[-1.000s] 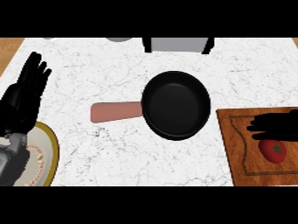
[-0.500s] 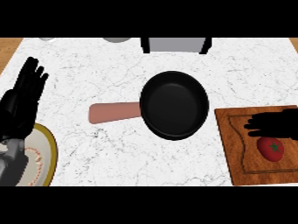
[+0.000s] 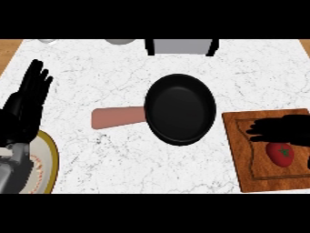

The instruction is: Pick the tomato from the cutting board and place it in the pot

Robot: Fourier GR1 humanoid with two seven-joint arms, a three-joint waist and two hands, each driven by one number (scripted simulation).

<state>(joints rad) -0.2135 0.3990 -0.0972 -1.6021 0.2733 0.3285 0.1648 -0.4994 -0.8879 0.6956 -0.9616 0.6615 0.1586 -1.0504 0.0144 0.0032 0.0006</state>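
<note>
The tomato (image 3: 281, 154) is lying on the cutting board (image 3: 241, 150), uncaught; the right hand (image 3: 292, 131) is hovering over it, fingers spread (readying a grasp, probably). The pot (image 3: 180, 109) is waiting just beside, leftward.

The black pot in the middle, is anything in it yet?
Empty. The pot's dark inside shows nothing, and the tomato lies on the cutting board, under the right hand.
</note>
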